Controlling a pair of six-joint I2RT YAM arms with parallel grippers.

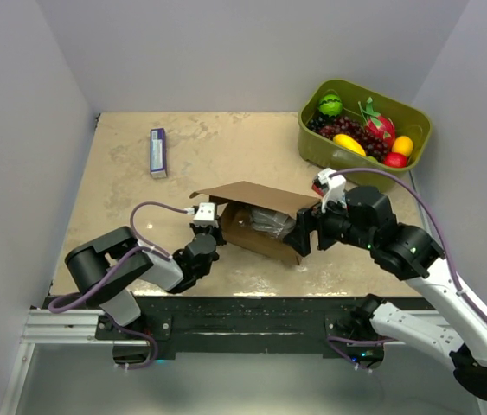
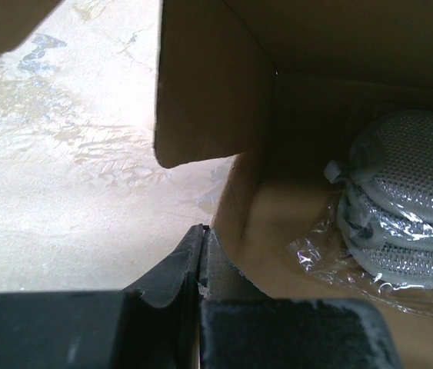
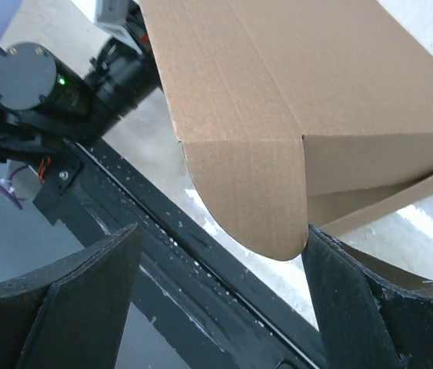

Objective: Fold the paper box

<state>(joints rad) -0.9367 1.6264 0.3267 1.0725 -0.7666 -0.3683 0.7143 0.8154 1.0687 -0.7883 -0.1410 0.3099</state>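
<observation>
**A:** Where is the paper box (image 1: pixel 256 212)?

**B:** In the middle of the desk (image 1: pixel 113 199), towards the near edge, between the two arms. Its walls are up, and a wrapped pack (image 2: pixel 401 200) of grey mesh pads lies inside.

**A:** So is it closed?

**B:** No. The lid (image 1: pixel 252 194) leans over the opening but stands raised. The left flap (image 2: pixel 201 92) and the right flap (image 3: pixel 251 192) both hang outside the walls, untucked.

**A:** And the grippers?

**B:** The left gripper (image 2: pixel 202 250) is clenched, its tips right at the box's left wall. Whether it pinches the cardboard I cannot tell. The right gripper (image 3: pixel 218 254) is spread wide and grasps nothing, with the right flap hanging between its fingers.

**A:** What's left, then?

**B:** As I judge it, the closing half: fold both flaps inward, bring the lid down over the pack, and seat it shut.
</observation>
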